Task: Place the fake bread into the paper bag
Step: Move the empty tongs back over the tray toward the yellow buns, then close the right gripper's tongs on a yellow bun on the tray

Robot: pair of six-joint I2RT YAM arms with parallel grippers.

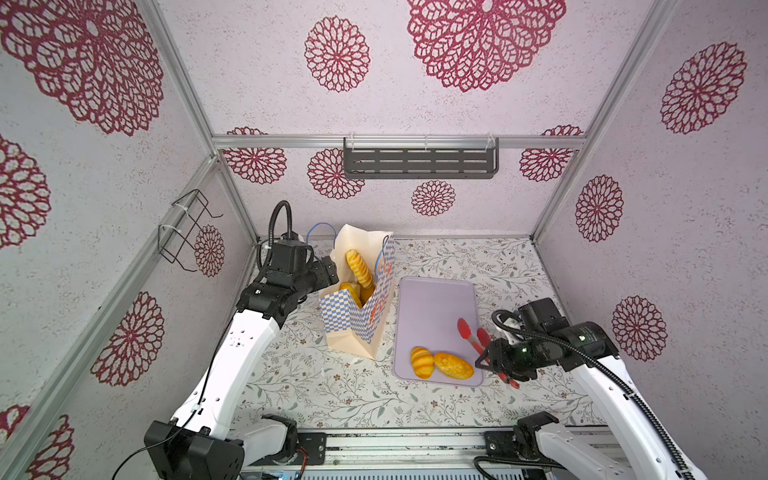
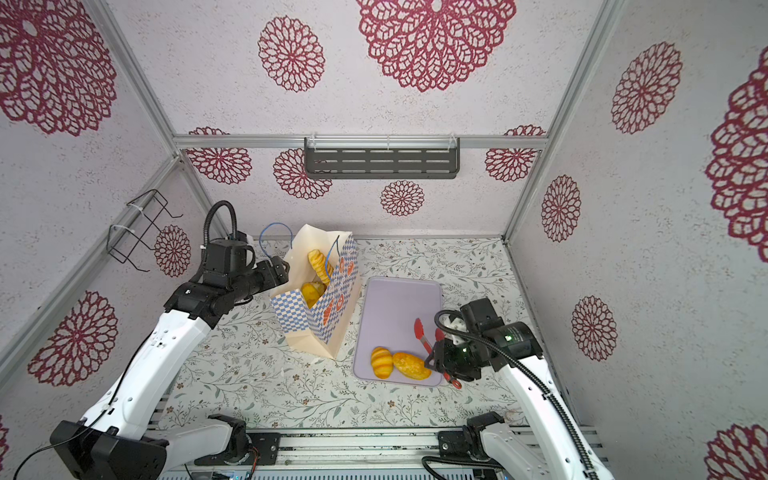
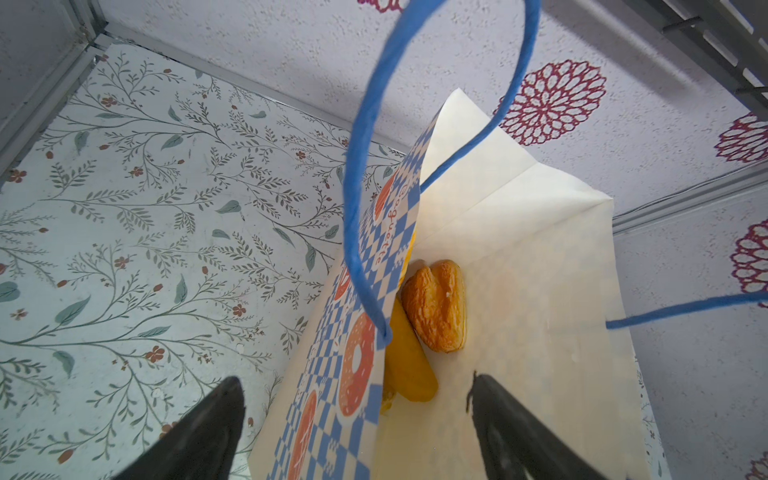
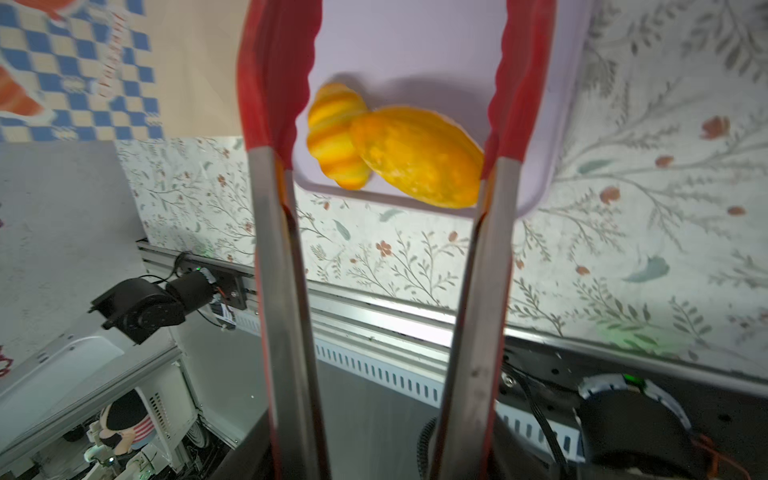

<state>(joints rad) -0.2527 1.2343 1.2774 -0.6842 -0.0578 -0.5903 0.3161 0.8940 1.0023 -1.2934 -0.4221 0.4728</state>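
Clamping the right pincer [image 1: 485, 358] on steel tongs [image 1: 466, 331] with ribbed red silicone tips, the tips spread over the flat lilac plastic tray [image 1: 432, 307]. Lying on the tray's near end and touching each other: two pieces of the fake bread, a glossy striped croissant [image 1: 422, 362] and a smooth oval golden loaf [image 1: 453, 365].

Standing upright on the leaf-printed surface [image 1: 311, 386] just beside the tray: the tall cream paper bag [image 1: 357, 320] with blue-and-white checks, mouth open, a ridged spiral roll [image 1: 359, 268] leaning inside.

Shown clearly only from the left wrist:
- a flaky brown heart-shaped pastry [image 3: 436, 305] and a plain yellow roll [image 3: 409, 365] deep in the bag
- the left pincer [image 3: 355, 378] wide apart, gripping nothing, with black fingers [image 3: 199, 428] either side of the checked wall

Shown only from the right wrist: both tray loaves framed between the tongs' brushed-metal arms.
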